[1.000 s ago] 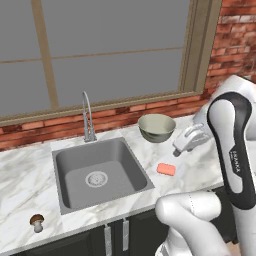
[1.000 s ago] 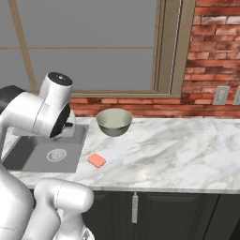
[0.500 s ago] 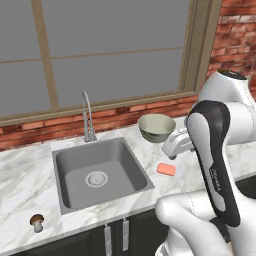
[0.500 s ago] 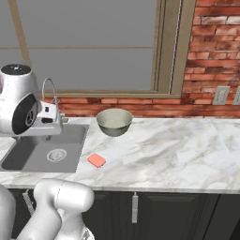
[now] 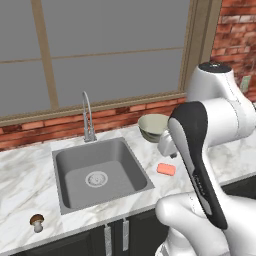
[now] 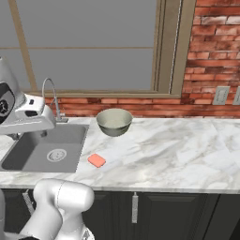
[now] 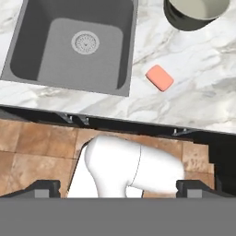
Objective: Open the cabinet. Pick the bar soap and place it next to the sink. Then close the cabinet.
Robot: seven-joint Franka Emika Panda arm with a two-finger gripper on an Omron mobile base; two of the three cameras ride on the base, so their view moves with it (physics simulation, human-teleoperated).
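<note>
On the marble counter (image 6: 178, 150), the bar soap (image 7: 159, 77) lies just beside the sink (image 7: 27, 55). The gripper (image 7: 118, 186) is spread wide, grasping nothing.

Seen from above, the salmon-pink bar soap (image 7: 159, 77) lies on the marble counter (image 7: 203, 99), just beside the right rim of the grey sink (image 7: 73, 44) with its round central drain. A grey-green bowl (image 7: 193, 11) stands on the counter beyond the soap. Below the counter edge run black under-counter cabinets (image 7: 216, 147) above a brown tiled floor (image 7: 32, 152).
</note>
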